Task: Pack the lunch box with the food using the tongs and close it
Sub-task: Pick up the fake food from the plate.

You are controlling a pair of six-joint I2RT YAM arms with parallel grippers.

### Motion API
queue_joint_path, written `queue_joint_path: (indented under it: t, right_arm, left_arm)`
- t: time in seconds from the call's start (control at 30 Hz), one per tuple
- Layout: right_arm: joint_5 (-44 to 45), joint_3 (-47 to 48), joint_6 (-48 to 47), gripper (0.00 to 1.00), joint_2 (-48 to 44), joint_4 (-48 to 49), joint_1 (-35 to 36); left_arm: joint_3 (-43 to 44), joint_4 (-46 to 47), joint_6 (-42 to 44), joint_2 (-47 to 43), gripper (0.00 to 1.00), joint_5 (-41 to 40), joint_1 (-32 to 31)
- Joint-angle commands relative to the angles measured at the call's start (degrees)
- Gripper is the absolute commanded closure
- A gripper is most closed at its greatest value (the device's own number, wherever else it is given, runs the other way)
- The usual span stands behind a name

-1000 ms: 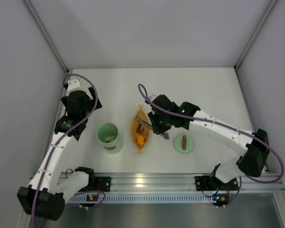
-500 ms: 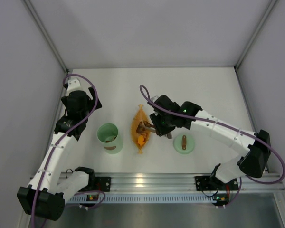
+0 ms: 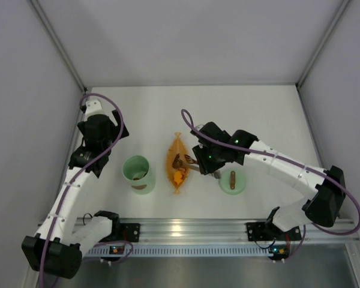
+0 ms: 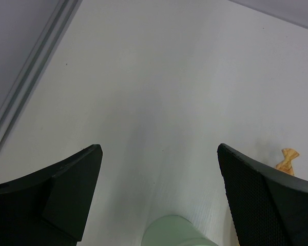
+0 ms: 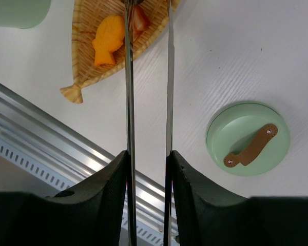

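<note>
The right end effector (image 5: 148,159) is grasping the tongs (image 5: 128,77). Their tips are at the food (image 5: 107,45), to the left of it. Squeeze slowly so one piece gets pinched and does not slip. The lunch box (image 3: 136,173) stands further left, lid off. The left end effector (image 4: 158,154) is released.

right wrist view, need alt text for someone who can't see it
The right gripper holds silver tongs whose two slim arms run up the frame to an orange leaf-shaped dish carrying an orange fish-shaped piece and a brown piece. A pale green lid with a brown handle lies flat on the white table to the right.
</note>
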Motion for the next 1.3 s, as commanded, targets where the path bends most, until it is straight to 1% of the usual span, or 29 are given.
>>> queue_joint_path:
  t: [0.0, 0.43, 1.27]
  right_arm:
    - [-1.9, -0.6, 1.0, 0.63, -1.3, 2.1, -1.4]
    - [-6.2, -2.4, 1.8, 0.63, -0.7, 6.0, -2.4]
    - [-6.8, 0.7, 3.3, 0.62, 3.7, 8.4, -3.5]
  left_arm:
    - [2.2, 0.7, -0.4, 0.0, 0.01, 0.4, 0.3]
    - [2.1, 0.6, -0.4, 0.0, 0.01, 0.3, 0.3]
    - [2.2, 0.6, -0.4, -0.1, 0.01, 0.3, 0.3]
